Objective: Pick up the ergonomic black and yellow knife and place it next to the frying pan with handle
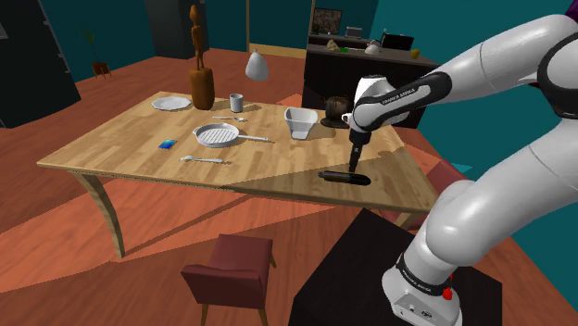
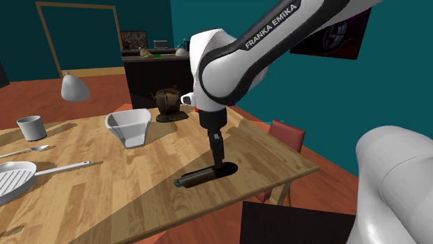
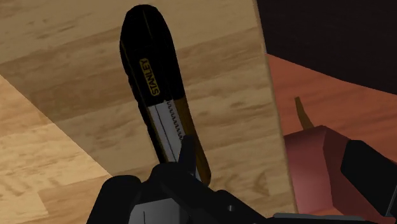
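The shoulder view took in the whole table [image 1: 120, 148]. The frying pan [image 1: 217, 136] sat near the middle with its handle pointing toward that view's right. A plate [image 1: 171, 103] and a cup [image 1: 236, 102] stood behind it, and a white bowl [image 1: 300, 120] stood between the pan and the knife [image 1: 341, 175]. The knife lay flat in a shaded patch by the table's edge at that view's right, well apart from the pan.

The second exterior view stood closer. The pan [image 2: 14, 179] was cut off at its left edge. The knife [image 2: 201, 176] lay flat on the wood, and the gripper [image 2: 221, 163] stood upright over one end and touched it.

The wrist view gave what the other two did not, the knife's [image 3: 156, 89] markings. It had a black handle, a yellow label with lettering, a pale toothed strip down its middle and a yellow-brown edge. Its near end ran under the gripper [image 3: 184, 162]. The table's edge ran just beside the knife, with a red chair [image 3: 318, 153] beyond it.

The gripper [image 1: 356, 167] was low on the knife. Whether it stood apart or was clamped on the knife could not be told.
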Action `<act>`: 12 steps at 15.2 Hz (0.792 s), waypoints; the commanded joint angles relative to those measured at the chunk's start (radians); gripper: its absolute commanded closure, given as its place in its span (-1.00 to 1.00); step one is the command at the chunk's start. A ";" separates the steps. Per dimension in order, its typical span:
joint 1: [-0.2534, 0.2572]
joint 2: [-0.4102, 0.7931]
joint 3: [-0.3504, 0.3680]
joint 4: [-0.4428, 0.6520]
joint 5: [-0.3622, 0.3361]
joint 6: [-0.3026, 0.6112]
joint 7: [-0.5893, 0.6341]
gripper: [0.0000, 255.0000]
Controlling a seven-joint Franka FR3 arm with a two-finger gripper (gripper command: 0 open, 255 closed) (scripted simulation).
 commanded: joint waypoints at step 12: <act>0.033 0.491 -0.103 0.142 0.355 0.328 -0.452 -1.00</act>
